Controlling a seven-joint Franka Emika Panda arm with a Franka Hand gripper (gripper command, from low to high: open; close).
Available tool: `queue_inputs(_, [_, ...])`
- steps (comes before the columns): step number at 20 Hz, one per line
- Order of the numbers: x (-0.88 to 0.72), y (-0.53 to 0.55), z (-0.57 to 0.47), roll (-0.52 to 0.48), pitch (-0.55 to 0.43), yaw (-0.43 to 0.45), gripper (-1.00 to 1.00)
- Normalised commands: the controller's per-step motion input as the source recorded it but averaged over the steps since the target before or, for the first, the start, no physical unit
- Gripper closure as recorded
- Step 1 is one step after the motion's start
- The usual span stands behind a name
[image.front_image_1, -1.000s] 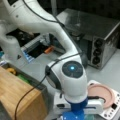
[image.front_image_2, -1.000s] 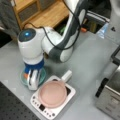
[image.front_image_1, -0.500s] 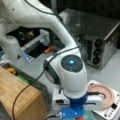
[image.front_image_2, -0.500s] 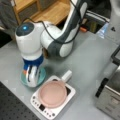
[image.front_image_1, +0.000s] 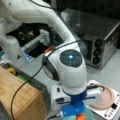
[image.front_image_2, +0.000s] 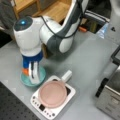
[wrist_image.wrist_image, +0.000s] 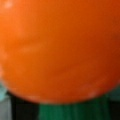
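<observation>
Orange object (wrist_image.wrist_image: 60, 47) fills the wrist view; gripper (image.front_image_2: 33, 75) sits over the teal plate (image.front_image_2: 42, 75), at 9 o'clock of the pink pan (image.front_image_2: 53, 93); it holds the orange object. Keep vertical.

Gripper (image.front_image_2: 32, 75) over dish (image.front_image_2: 41, 75), pan (image.front_image_2: 53, 93) on cooktop (image.front_image_2: 68, 96) beside.

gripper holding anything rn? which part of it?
Yes, an orange object; which part of it cannot be told. The gripper is down over a teal plate with the orange object, which fills the wrist view, held in the jaws.
</observation>
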Motion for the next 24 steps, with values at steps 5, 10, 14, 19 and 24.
queue_inputs(5, [-0.14,0.11,0.07,-0.052,0.034,0.601,1.00])
queue_inputs(10, [-0.05,0.28,0.03,-0.146,-0.058,0.555,1.00])
queue_inputs(14, [0.05,0.47,0.06,-0.206,-0.111,0.227,1.00])
queue_inputs(19, [0.05,0.52,0.12,-0.193,-0.097,0.131,1.00])
queue_inputs(24, [-0.04,0.36,0.09,-0.185,-0.049,0.135,1.00])
